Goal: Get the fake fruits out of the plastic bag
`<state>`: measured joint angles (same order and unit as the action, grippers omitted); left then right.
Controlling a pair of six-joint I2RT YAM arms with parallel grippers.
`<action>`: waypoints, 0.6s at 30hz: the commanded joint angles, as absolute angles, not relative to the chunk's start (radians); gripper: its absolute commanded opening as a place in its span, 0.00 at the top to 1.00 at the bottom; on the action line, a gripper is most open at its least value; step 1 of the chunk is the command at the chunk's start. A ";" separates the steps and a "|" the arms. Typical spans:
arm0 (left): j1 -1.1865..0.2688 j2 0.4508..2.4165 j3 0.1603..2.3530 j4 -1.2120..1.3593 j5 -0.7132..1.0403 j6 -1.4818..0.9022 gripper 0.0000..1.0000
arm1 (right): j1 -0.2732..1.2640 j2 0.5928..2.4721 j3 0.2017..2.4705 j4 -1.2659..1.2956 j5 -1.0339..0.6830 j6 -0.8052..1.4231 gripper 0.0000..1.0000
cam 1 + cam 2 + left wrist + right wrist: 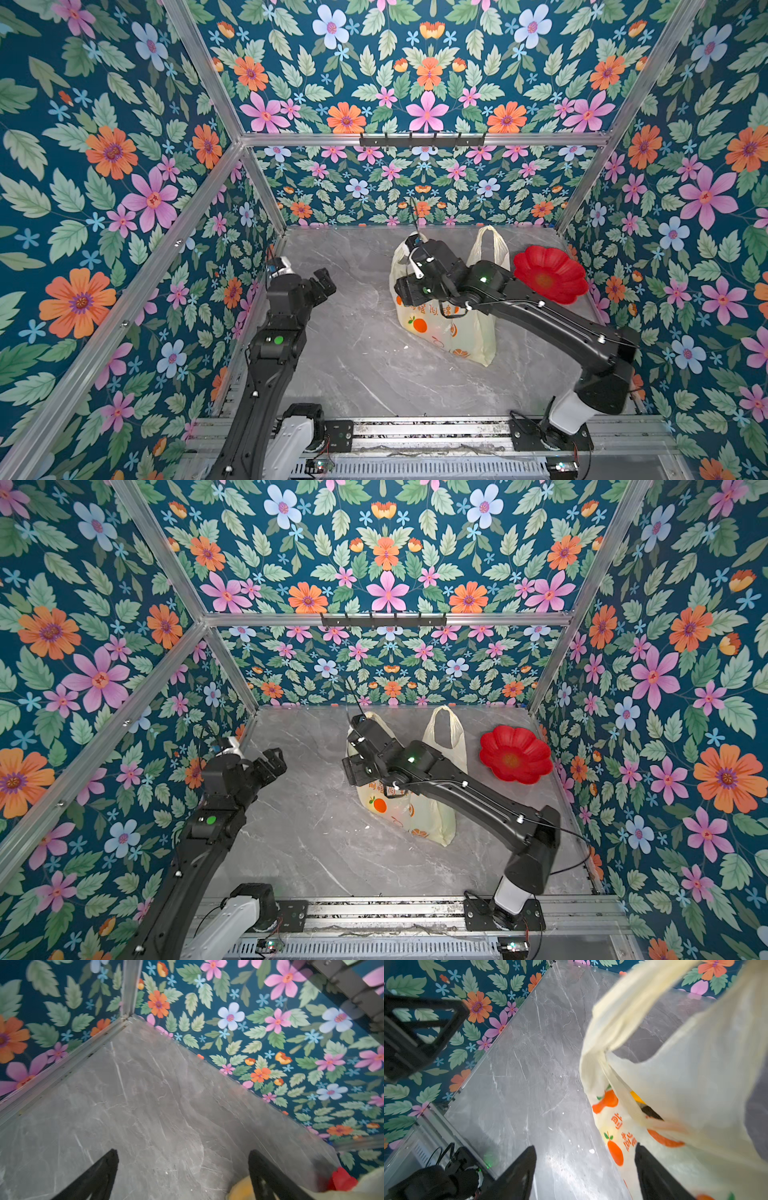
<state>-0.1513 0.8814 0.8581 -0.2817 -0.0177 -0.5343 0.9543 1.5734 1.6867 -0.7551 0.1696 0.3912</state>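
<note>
From where I stand, the thin cream-yellow plastic bag printed with orange fruit (pixel 453 332) sits upright on the grey marble-look tabletop (pixel 353 365), a little right of centre, and the glossy red flower-shaped plate (pixel 548 280) lies near it at about two o'clock. The right gripper (pixel 585 1149) hangs over the bag's nine o'clock edge with its jaws apart and nothing between them. One finger looks close against the printed side, though I can't say whether it touches. The left gripper (pixel 323 286) is moving fast well off at nine o'clock, jaws wide and empty above bare table. As I judge it, the step in hand is getting into the bag's mouth. To do that well, the right arm should come down between the two loop handles rather than onto the slack film, while the left pins or lifts a handle so the mouth doesn't fold shut. The fake fruits (pixel 636 1097) are almost entirely hidden: only a yellow sliver and a dark scrap show through the opening in the right wrist view, and I can't tell how many there are or what kinds. The right arm also covers one handle and much of the mouth in both top views
</note>
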 commanded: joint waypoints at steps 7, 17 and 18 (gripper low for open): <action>-0.549 1.055 1.056 -0.214 0.000 -0.251 0.00 | 0.955 1.148 1.326 -0.702 0.396 0.440 0.17; -0.627 1.315 1.193 -0.273 0.059 -0.089 0.00 | 0.949 0.881 1.097 -0.719 0.544 0.511 0.15; -0.630 1.334 1.201 -0.279 0.064 -0.091 0.00 | 0.950 0.873 1.089 -0.719 0.549 0.515 0.14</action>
<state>-0.6235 1.3003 1.1835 -0.2520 0.0113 -0.1455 0.9493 0.8928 1.1076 -0.7368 0.4927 0.4835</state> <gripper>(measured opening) 0.998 0.854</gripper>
